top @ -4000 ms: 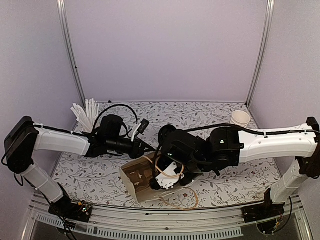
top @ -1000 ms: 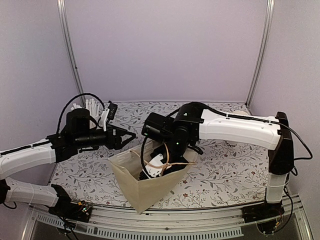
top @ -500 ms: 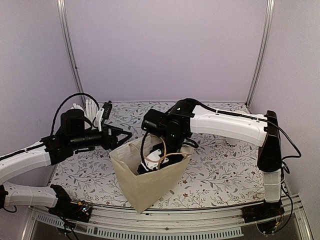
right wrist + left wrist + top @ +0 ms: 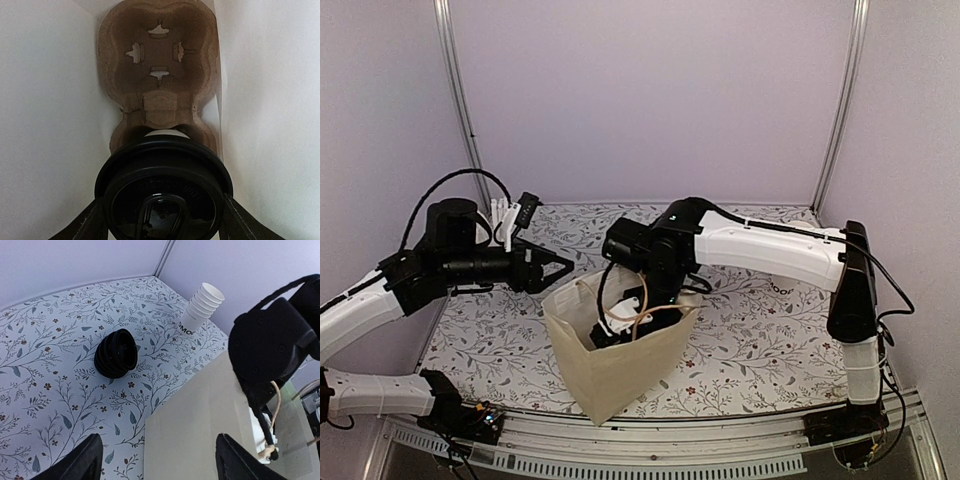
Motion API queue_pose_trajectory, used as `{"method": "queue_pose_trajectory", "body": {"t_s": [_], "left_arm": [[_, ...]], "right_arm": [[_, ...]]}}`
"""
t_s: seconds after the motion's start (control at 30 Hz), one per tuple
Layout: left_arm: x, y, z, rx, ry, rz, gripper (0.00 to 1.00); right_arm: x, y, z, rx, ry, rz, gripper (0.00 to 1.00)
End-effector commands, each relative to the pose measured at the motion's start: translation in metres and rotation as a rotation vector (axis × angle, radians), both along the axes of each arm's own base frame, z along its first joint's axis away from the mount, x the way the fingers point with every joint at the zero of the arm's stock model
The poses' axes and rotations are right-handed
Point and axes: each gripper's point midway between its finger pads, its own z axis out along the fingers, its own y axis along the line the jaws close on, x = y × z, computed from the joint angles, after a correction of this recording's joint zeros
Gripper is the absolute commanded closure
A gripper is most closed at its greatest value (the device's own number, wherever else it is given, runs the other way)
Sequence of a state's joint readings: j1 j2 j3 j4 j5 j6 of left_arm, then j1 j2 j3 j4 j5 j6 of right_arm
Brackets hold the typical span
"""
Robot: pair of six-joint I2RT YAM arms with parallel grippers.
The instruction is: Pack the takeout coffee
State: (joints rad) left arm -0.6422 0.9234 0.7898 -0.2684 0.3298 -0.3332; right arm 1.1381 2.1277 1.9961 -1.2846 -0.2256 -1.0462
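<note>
Pale lilac panels close the space in: a back wall [image 4: 650,100], a left wall [image 4: 380,120] and a right wall [image 4: 910,120], all plain. Slim metal posts [image 4: 462,110] run up the rear corners. The table [image 4: 760,340] wears a white cloth printed with grey leafy sprigs. A ribbed aluminium rail [image 4: 650,445] edges its near side. The light is soft and even.

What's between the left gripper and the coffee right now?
The paper bag's wall: left gripper open outside it, coffee inside in the right gripper. Top and right wrist views show it.
</note>
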Motion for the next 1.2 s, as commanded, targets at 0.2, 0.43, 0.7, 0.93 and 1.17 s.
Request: {"method": "queue_pose_trajectory", "body": {"t_s": [0.2,0.43,0.7,0.93,1.17], "left_arm": [[-0.036,0.007,0.023,0.041,0.055,-0.113,0.2],[-0.039,0.007,0.027,0.037,0.057,-0.12,0.2],[-0.051,0.01,0.028,0.08,0.094,-0.127,0.21],[-0.065,0.005,0.028,0.095,0.125,-0.178,0.21],[-0.071,-0.009,0.013,0.163,0.153,-0.236,0.22]], "right_arm": [[0.001,-0.025,-0.095,-0.258,0.025,-0.096,0.51],[0.004,-0.021,-0.092,-0.29,-0.059,-0.125,0.51],[0.007,-0.016,-0.084,-0.296,-0.166,-0.161,0.5],[0.012,-0.006,-0.063,-0.232,-0.192,-0.176,0.44],[0.013,0.004,-0.039,-0.154,-0.198,-0.182,0.33]]}}
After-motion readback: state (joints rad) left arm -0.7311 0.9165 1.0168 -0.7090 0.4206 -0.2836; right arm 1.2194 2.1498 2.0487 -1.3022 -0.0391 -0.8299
